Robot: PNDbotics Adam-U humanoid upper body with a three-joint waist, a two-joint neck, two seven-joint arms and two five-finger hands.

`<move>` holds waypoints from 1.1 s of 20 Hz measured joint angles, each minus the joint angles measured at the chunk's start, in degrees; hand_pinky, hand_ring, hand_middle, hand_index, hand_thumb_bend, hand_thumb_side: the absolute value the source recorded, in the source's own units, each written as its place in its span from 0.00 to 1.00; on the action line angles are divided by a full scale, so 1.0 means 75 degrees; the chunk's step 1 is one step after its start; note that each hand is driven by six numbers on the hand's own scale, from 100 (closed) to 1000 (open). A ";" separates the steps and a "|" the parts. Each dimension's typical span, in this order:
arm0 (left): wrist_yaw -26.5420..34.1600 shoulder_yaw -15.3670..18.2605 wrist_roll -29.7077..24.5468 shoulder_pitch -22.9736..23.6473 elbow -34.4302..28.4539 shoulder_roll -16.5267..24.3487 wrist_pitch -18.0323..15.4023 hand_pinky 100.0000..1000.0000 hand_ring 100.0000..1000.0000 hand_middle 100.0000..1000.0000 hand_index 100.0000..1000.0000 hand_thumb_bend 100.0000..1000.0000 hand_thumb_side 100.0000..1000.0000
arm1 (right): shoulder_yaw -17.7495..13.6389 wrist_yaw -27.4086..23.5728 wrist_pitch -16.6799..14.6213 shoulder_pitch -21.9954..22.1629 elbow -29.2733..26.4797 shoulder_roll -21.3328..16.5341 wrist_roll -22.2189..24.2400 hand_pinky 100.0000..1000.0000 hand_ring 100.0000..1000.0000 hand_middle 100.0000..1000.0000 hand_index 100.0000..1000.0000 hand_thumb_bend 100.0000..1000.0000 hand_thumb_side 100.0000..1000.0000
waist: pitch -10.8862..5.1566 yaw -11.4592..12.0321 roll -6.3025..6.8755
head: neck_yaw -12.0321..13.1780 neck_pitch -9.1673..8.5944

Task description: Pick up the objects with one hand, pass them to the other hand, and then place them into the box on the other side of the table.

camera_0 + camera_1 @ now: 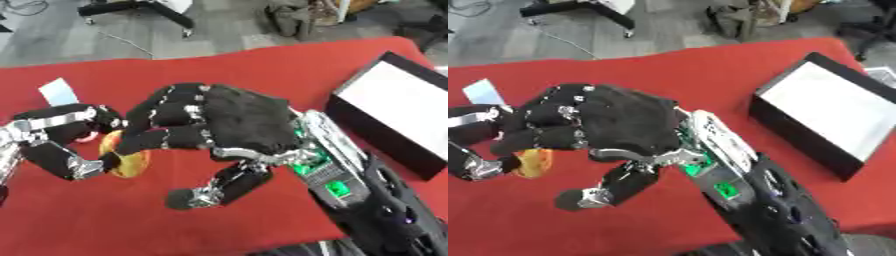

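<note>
A round orange-yellow object (125,159) hangs just above the red tablecloth at the left. My left hand (54,134) comes in from the left edge, its fingers curled round the object from above and below. My right hand (241,120) fills the middle of the view. Its fingers (157,140) stretch left until their tips meet the top of the object, while the thumb (210,192) sticks out below, well apart from it. Much of the object is hidden behind the fingers. The black box (798,131) with a white inside stands at the right edge of the table.
A small white card (59,91) lies on the cloth behind my left hand. The red table (262,70) ends at the far side; beyond it are grey floor, a black chair base (140,10) and a bag (293,17).
</note>
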 measured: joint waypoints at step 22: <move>0.0297 -0.0181 0.0019 -0.0309 -0.0077 -0.0142 0.0439 0.64 0.48 0.41 0.53 0.00 0.20 | 0.0327 0.2558 -0.0150 -0.0283 0.1343 0.0397 -0.1065 0.75 0.72 0.69 0.81 0.09 0.00 | 0.0002 0.0207 0.0123 | -0.0093 0.0000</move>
